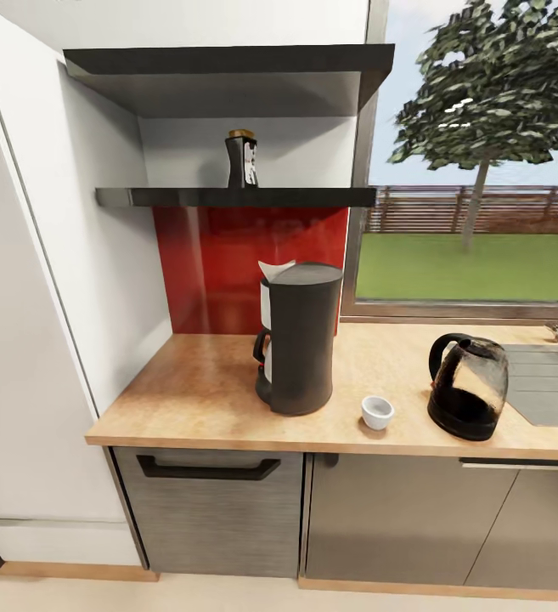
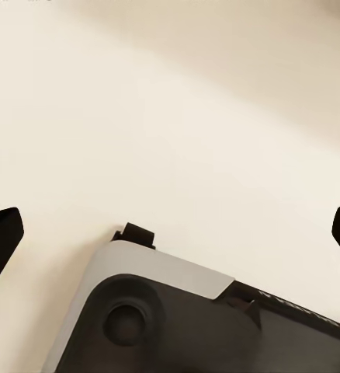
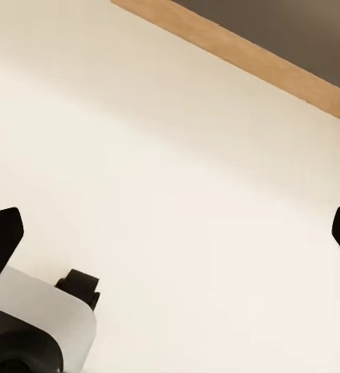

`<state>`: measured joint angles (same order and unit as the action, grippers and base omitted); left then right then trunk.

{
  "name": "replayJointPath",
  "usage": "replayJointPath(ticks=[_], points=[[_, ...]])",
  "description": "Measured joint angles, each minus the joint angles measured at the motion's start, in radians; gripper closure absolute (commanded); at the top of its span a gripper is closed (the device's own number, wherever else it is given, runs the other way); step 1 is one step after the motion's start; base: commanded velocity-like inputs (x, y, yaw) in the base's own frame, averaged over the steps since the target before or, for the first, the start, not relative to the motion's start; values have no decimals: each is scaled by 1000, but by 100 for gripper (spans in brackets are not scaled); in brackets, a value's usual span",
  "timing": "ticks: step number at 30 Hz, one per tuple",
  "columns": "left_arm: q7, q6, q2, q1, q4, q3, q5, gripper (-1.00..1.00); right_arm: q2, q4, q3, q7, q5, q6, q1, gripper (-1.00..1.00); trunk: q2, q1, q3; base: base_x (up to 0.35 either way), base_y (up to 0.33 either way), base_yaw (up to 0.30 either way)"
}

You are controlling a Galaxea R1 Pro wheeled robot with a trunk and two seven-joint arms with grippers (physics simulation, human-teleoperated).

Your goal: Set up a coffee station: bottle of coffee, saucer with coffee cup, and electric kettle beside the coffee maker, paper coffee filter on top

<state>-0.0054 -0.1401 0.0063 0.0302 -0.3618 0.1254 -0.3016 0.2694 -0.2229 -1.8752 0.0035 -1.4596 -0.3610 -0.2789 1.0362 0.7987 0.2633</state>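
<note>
here the bottle of coffee stands on the kitchen shelf, above the coffee maker on the kitchen countertop. left gripper and right gripper hang spread wide over pale floor.

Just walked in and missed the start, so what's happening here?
Nothing is being handled. The robot faces the kitchen countertop, where the coffee maker, coffee cup and electric kettle stand. The bottle of coffee sits on the kitchen shelf. Both tools, left and right, are open and empty, pointing at the floor.
</note>
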Motion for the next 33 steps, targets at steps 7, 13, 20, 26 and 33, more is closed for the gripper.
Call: replayJointPath(ticks=[7, 13, 20, 26, 33], points=[[0, -2, 0, 0, -1, 0, 0, -100, -1, 16, 0, 1, 2, 0, 0, -100, 0, 0, 0, 0, 0, 0], [0, -2, 0, 0, -3, 0, 0, -100, -2, 19, 0, 1, 2, 0, 0, -100, 0, 0, 0, 0, 0, 0], [0, -2, 0, 0, -3, 0, 0, -100, -2, 20, 0, 1, 2, 0, 0, -100, 0, 0, 0, 0, 0, 0], [0, -2, 1, 0, -4, 0, 0, -100, -46, 13, 0, 2, -4, 0, 0, -100, 0, 0, 0, 0, 0, 0], [-3, -10, 7, 0, -27, 1, -1, -100, -93, 12, 0, 2, -3, 0, 1, -100, 0, 0, 0, 0, 0, 0]])
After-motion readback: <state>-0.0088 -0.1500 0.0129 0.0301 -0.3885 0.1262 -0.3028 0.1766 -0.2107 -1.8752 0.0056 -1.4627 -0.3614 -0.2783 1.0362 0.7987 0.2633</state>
